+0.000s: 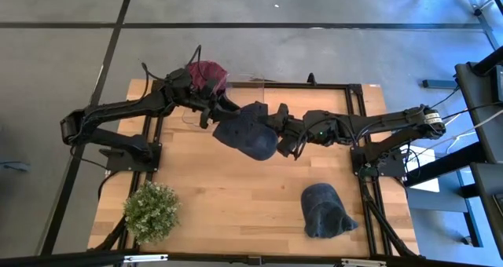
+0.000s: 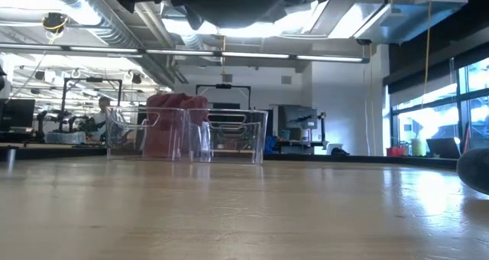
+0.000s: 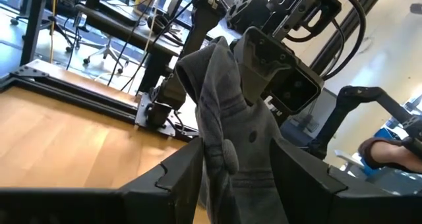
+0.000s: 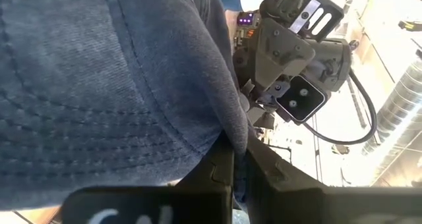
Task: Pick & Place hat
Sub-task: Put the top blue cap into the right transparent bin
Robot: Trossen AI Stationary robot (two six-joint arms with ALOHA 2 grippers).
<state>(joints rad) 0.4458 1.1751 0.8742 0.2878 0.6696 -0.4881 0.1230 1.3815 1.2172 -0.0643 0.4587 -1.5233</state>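
Observation:
A dark blue cap (image 1: 247, 132) hangs in the air over the table's middle, held by my right gripper only. My left gripper (image 1: 218, 115) is part open on its left side and my right gripper (image 1: 281, 132) is shut on its right side. In the left wrist view the cap (image 3: 231, 125) stands crumpled between my fingers. The right wrist view is filled by the stitched brim (image 4: 99, 85). The low view shows only the cap's dark underside (image 2: 229, 0) at the top. A second dark cap (image 1: 324, 210) lies on the table near the right front. My left gripper has a bunched fold of the cap's crown (image 3: 224, 159), near its top button, between its two part-open fingers, not yet pinched, coming level from the table's left. The cap is lifted clear and rises crumpled past the fingers. My right gripper pinches the edge of the stitched brim (image 4: 232, 140) between its two fingers, coming level from the table's right. The cap is clear of the table and spreads out ahead of the fingers.
Two clear bins (image 2: 187, 134) stand at the table's far edge; the left one holds a maroon hat (image 1: 206, 72). A potted plant (image 1: 151, 210) sits at the near left corner. Bare wood (image 1: 236, 196) lies between the plant and the second cap.

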